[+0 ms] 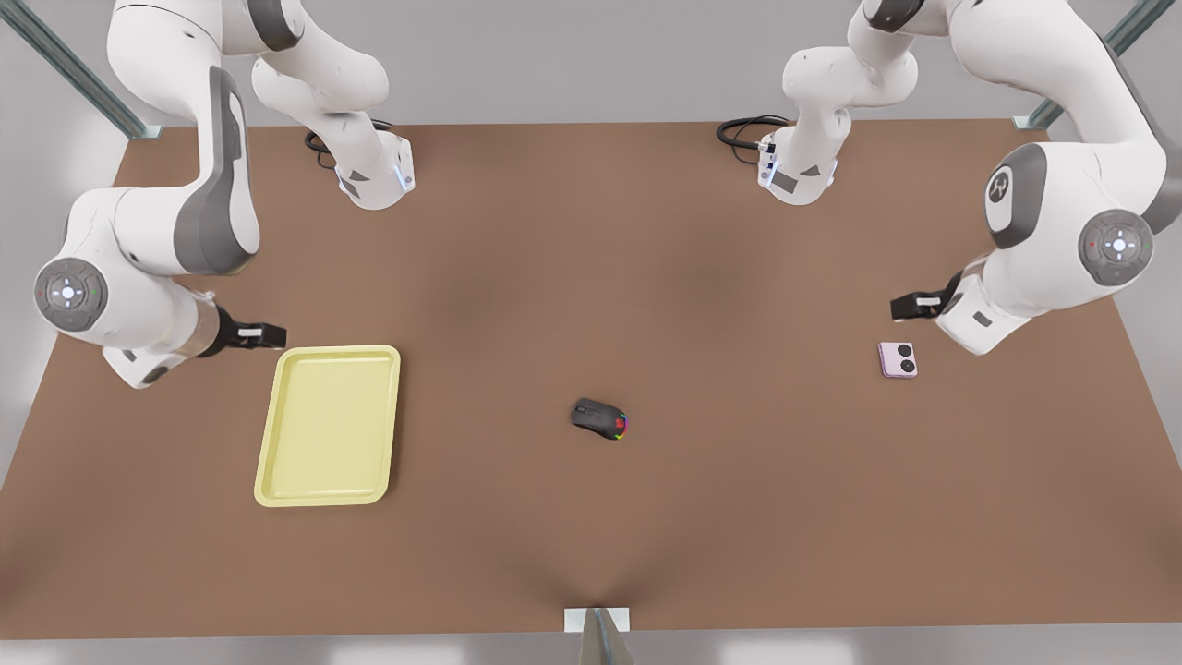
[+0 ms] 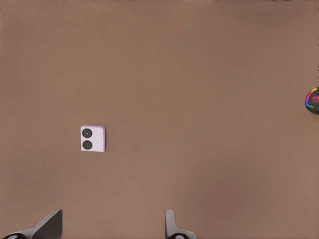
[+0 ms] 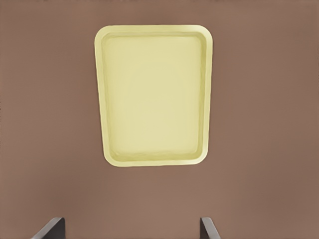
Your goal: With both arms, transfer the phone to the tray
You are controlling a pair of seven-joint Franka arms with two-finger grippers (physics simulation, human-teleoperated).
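A matte brown table (image 1: 591,277) carries a smooth, rounded pale-yellow tray (image 1: 329,425), a black mouse (image 1: 598,418) and the small pink phone (image 1: 897,359). The left gripper (image 1: 910,307) hovers spread beside the phone; the right gripper (image 1: 263,335) is spread by the tray.

The tabletop (image 1: 591,249) is matt brown and smooth, the tray (image 1: 329,425) a dull pale-yellow plastic, the phone (image 1: 897,359) satin lilac, the arms' (image 1: 212,175) shells glossy white

we see even, soft overhead light on the matte brown desk (image 1: 591,277), with faint dark shadow patches and no glare.
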